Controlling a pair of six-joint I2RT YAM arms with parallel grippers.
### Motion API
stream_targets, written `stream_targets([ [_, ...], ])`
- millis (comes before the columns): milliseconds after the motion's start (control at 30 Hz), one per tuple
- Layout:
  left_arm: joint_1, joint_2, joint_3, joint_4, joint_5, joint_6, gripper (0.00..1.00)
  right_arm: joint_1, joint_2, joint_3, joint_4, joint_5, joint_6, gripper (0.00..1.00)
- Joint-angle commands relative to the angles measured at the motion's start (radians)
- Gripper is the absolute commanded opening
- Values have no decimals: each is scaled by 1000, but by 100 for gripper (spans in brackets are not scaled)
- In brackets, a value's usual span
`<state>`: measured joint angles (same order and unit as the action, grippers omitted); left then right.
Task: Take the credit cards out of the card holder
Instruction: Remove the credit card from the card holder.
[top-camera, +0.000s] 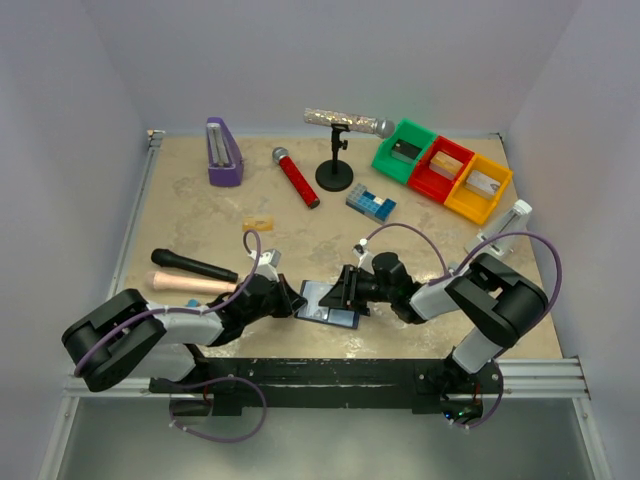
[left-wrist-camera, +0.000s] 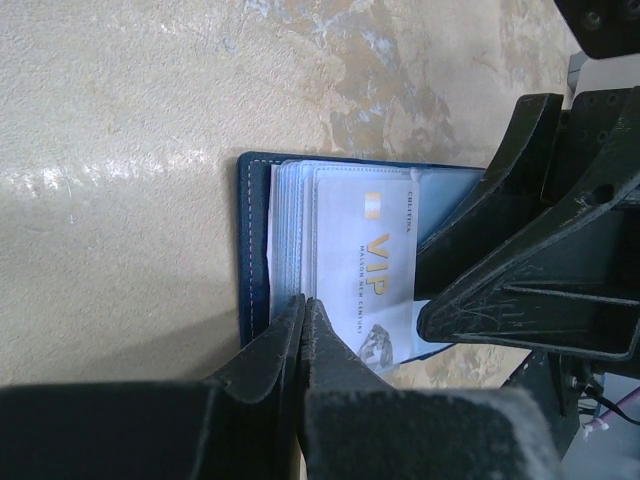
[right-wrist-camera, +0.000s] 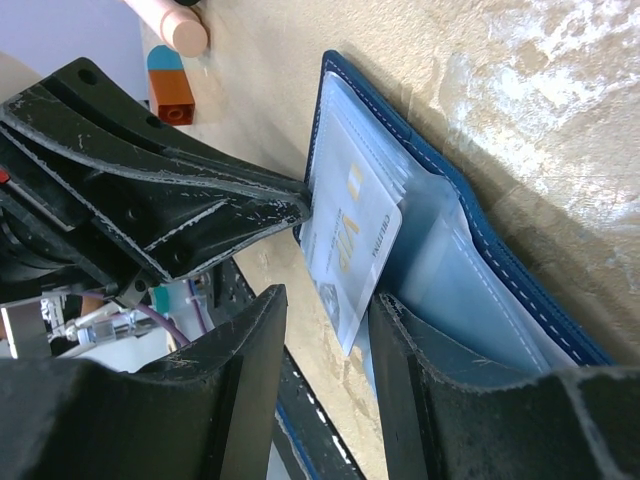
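Left wrist view: left end effector (left-wrist-camera: 305, 305) pressed together, tips bearing on the edge of the open card holder (left-wrist-camera: 252, 250), apparently pinning it to the desk (left-wrist-camera: 120, 150) while the half-spread right end effector (right-wrist-camera: 328, 296) straddles the protruding VIP card (left-wrist-camera: 365, 270).

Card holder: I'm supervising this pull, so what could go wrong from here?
The right gripper stands open astride the VIP card; closing, it may pinch the clear sleeve too. The left gripper, shut, meets the card holder only at its edge, so it may slide with the card.
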<state>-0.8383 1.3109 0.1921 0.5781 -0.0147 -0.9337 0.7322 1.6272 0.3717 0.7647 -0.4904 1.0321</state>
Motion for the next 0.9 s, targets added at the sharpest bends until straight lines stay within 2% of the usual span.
stream_targets([
  [0,-44,36,-20,-73,99,-17,0,16,2,52,107,-50,16,43],
  [500,-84,86,-8,-12,122,-50,0,16,22,67,111,-57,23,41],
  [867,-85,44,-8,-78,68,-50,0,13,-29,53,33,-40,-6,27],
])
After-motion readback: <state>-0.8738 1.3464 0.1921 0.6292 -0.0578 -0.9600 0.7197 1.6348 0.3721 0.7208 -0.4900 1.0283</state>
